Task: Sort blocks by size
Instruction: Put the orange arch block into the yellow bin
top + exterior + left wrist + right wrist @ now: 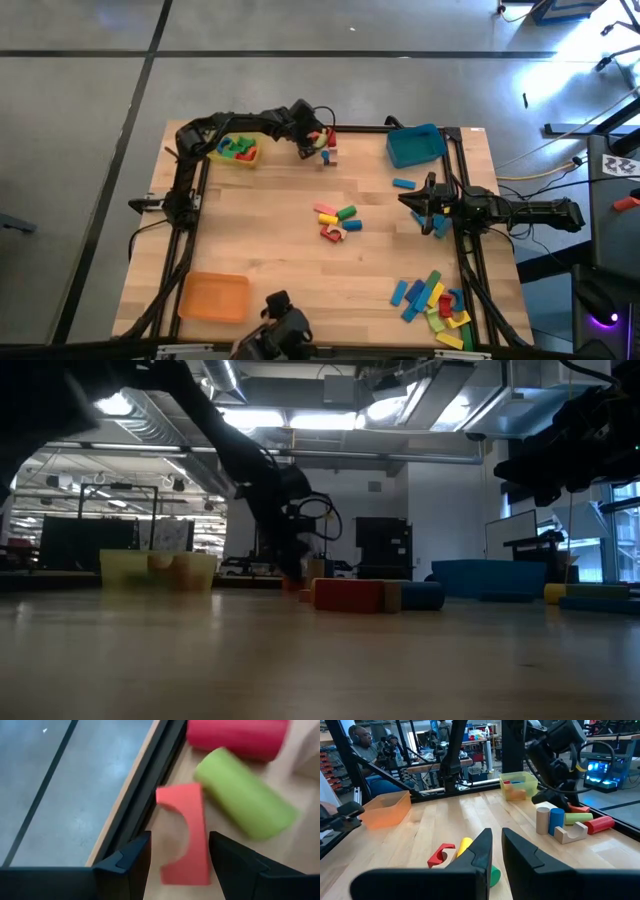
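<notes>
1. The left gripper [177, 865] hangs at the bench's far edge, just beside the yellow tray [237, 151], its jaws apart on either side of a red arch [184, 840] that lies flat on the wood. The fingers [131, 862] do not seem to press it yet.
2. The arch looks stiff, light and smooth, likely to slip if pinched askew. Its long straight flanks are the best hold; the cut-out side gives less surface.
3. Just beside it lie a green cylinder [245, 792] and a red cylinder [235, 737], both apt to roll if nudged.
4. The black frame rail [145, 795] runs close along the arch and leaves one finger little room.
5. The right gripper [496, 851] waits near the bench's right edge, jaws nearly closed, holding nothing.
6. Other blocks [338, 222] sit mid-bench, more [433, 300] at the near right corner; a blue tray [416, 145] and an orange tray [213, 297] stand well apart.
</notes>
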